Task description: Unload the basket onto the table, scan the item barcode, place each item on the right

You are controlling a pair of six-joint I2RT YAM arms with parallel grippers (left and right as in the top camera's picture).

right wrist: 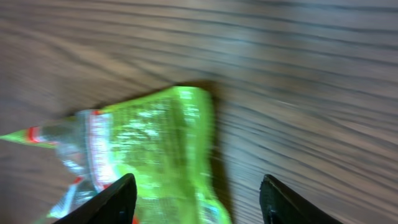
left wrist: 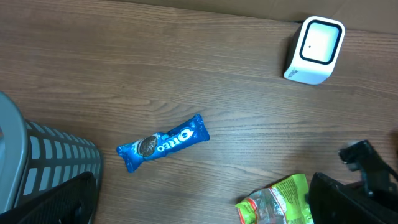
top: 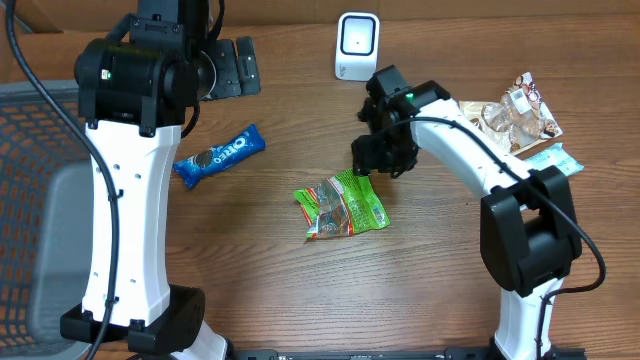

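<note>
From my remote station, the table read left to right. A grey slatted basket (top: 40,190) stood at the edge. Beyond it the left gripper (top: 237,66) sat near the far side, its jaws spread wide and empty. Nearer me lay a glossy blue Oreo bar (top: 219,155), long and flat on the wood-grain table (top: 260,270). At centre was the item, a crinkled green packet (top: 343,205) with a clear, red-trimmed section, lying on the wood. The right gripper (top: 378,155) hung over its upper right corner, jaws parted and clamping nothing. Only the blurred right wrist view showed the packet's edge lying between the two dark fingers (right wrist: 118,199). The left wrist view gave the rounded white scanner (left wrist: 314,50) its clearest outline, well apart from the packet. Far right, a heap of wrapped snacks (top: 515,115) sat partly covered by the right arm.
</note>
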